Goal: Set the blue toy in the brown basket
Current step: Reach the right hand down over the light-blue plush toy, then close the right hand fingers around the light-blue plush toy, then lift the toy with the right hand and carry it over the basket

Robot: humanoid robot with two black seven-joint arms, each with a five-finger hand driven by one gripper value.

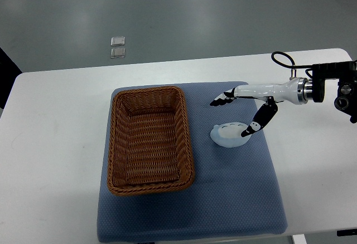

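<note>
A pale blue plush toy (230, 134) lies on the blue mat (234, 194), just right of the brown wicker basket (149, 138), which holds nothing. My right hand (237, 113) reaches in from the right edge and hovers over the toy. Its fingers (221, 98) are spread above and behind the toy, while the thumb (257, 122) points down at the toy's right side. The hand holds nothing. The left arm does not show.
The mat lies on a white table (50, 144). Two small clear squares (117, 47) sit on the grey floor beyond the table's far edge. A black cable (281, 59) loops above my right forearm.
</note>
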